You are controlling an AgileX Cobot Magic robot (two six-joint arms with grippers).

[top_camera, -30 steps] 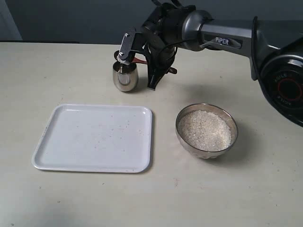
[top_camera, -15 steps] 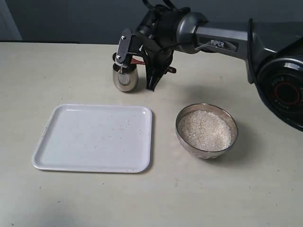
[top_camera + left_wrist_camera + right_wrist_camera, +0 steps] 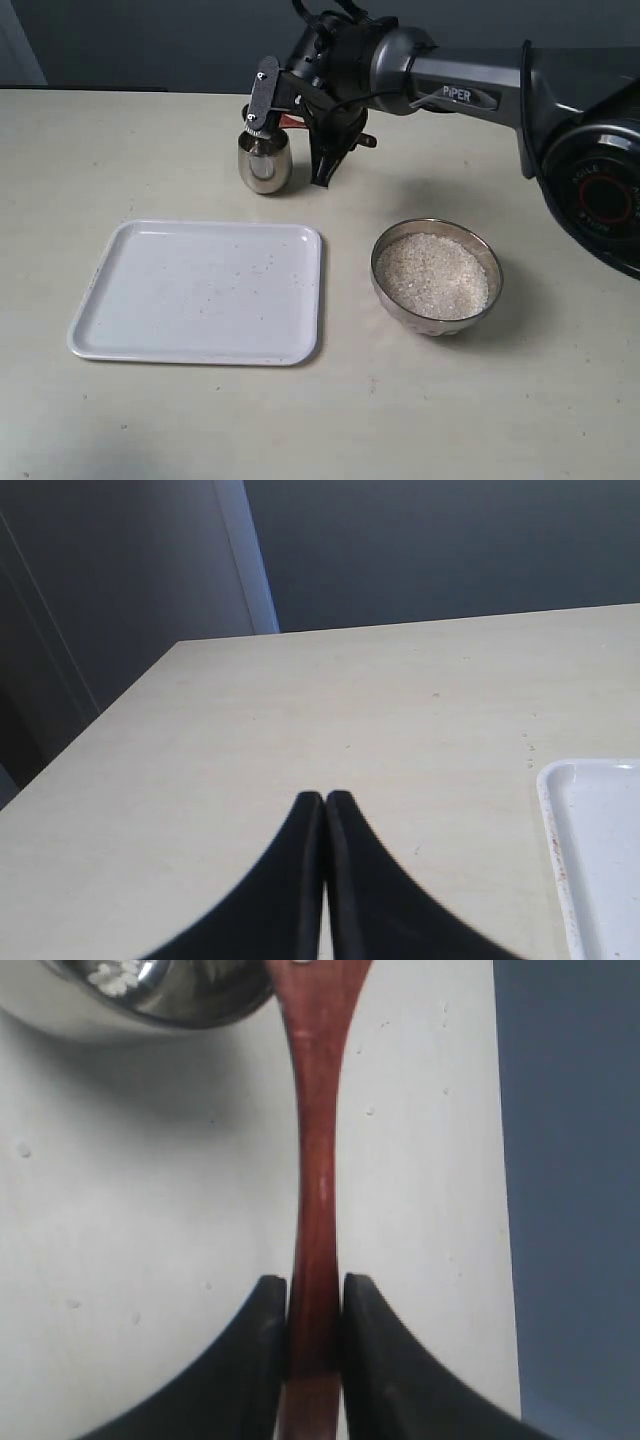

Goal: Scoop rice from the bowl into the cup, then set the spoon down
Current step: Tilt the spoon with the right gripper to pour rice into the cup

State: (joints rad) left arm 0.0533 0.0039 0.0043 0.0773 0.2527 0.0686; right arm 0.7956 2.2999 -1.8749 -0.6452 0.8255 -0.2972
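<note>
Beside the cup, right tool clamping spoon, tray well apart

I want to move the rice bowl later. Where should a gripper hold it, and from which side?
Probably the bowl rim, pinched from above, one finger inside: its body looks too broad to span, and the rice lies below the rim.

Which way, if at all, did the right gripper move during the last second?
Yes, slightly up: the right gripper is higher beside the cup, which stayed put.
</note>
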